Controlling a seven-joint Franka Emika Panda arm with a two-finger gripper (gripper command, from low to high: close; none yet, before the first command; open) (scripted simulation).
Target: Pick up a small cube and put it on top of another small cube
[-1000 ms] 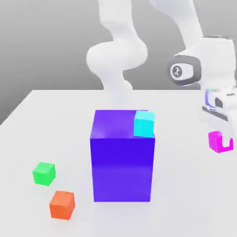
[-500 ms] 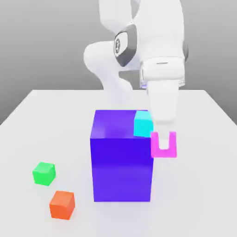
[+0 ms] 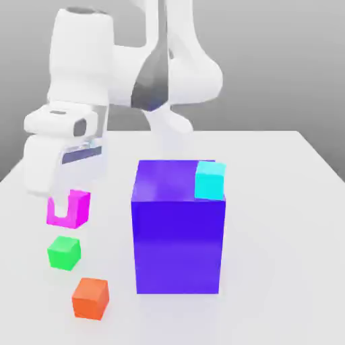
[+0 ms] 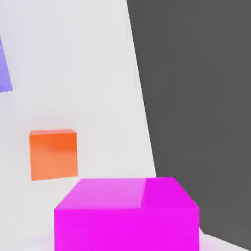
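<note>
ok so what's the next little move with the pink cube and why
Probably move it sideways and back until it is over the green cube, then lower it. The jaws are shut on the magenta cube, and in the exterior view it hangs high and not yet over the green cube, which sits bare on the table. The orange cube lies nearby, and the big purple block stands apart from the drop.
</note>
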